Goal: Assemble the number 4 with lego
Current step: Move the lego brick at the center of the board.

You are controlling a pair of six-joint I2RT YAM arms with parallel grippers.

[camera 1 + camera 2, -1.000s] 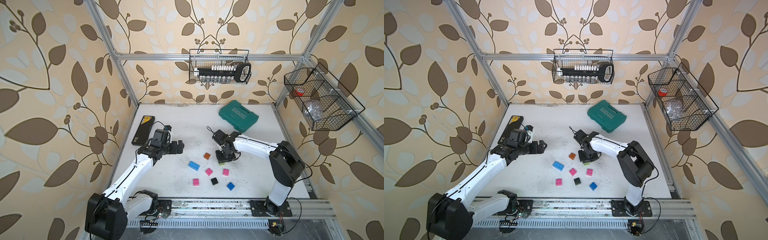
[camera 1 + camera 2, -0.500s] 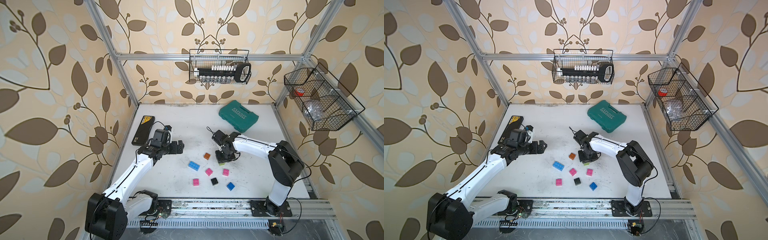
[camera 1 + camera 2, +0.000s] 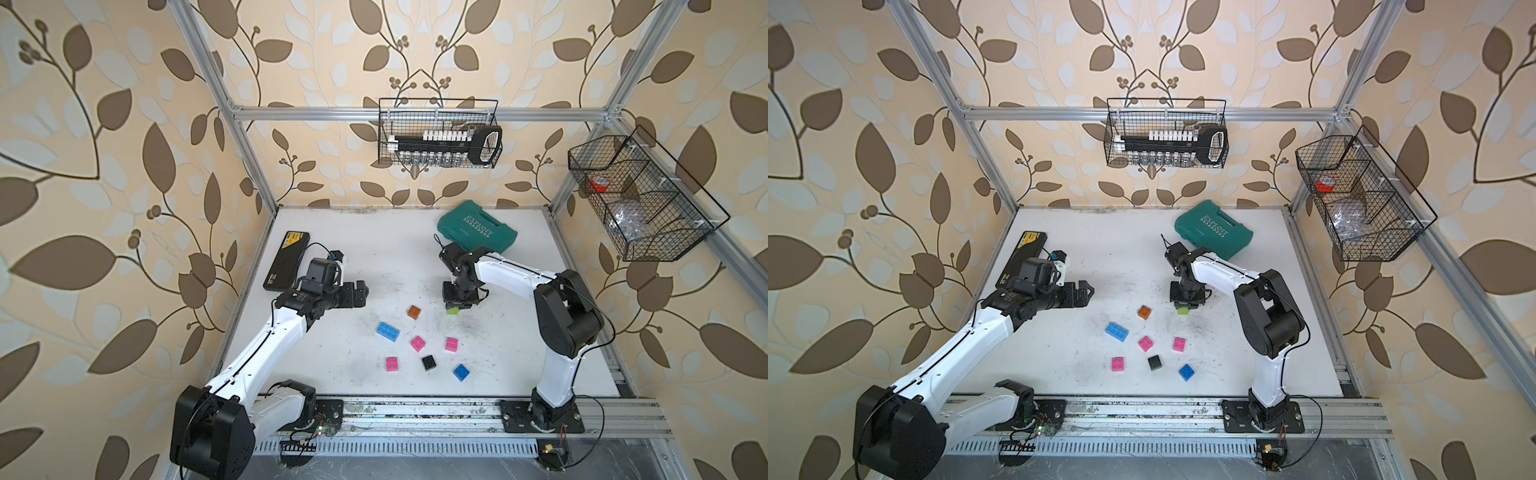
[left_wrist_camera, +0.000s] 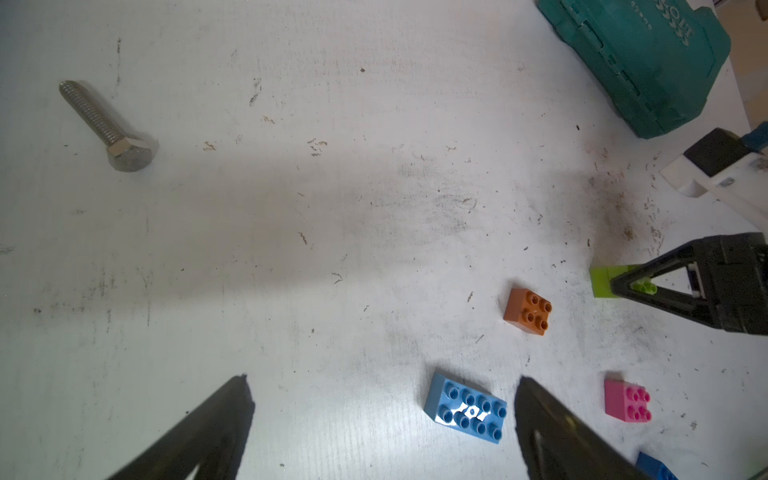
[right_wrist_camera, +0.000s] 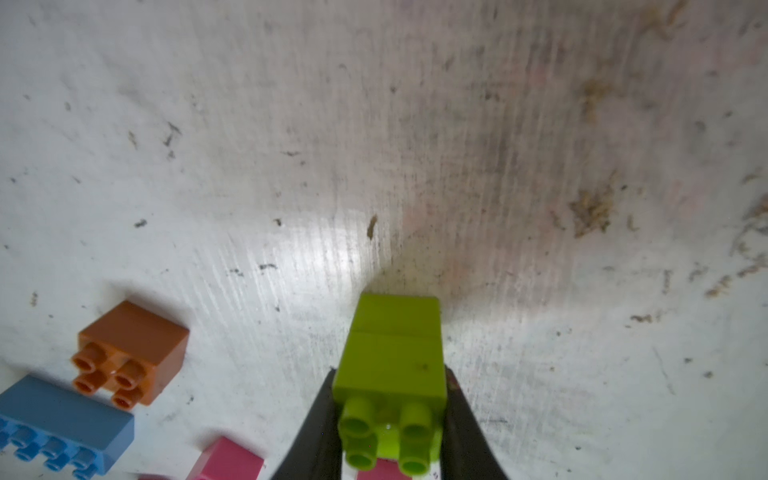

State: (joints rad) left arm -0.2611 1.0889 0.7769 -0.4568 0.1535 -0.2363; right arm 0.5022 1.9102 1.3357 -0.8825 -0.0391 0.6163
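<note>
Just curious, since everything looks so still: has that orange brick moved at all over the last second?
No. The orange brick sits where it was, the same gap from the teal tool case.

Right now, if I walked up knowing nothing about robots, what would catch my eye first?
Mid-table, the right gripper is shut on lime green bricks that look stacked as a pair. Nearer the front, loose bricks lie scattered: an orange brick, a long blue brick, three pink bricks, a black brick and a small blue brick. A teal case sits at the back.
</note>
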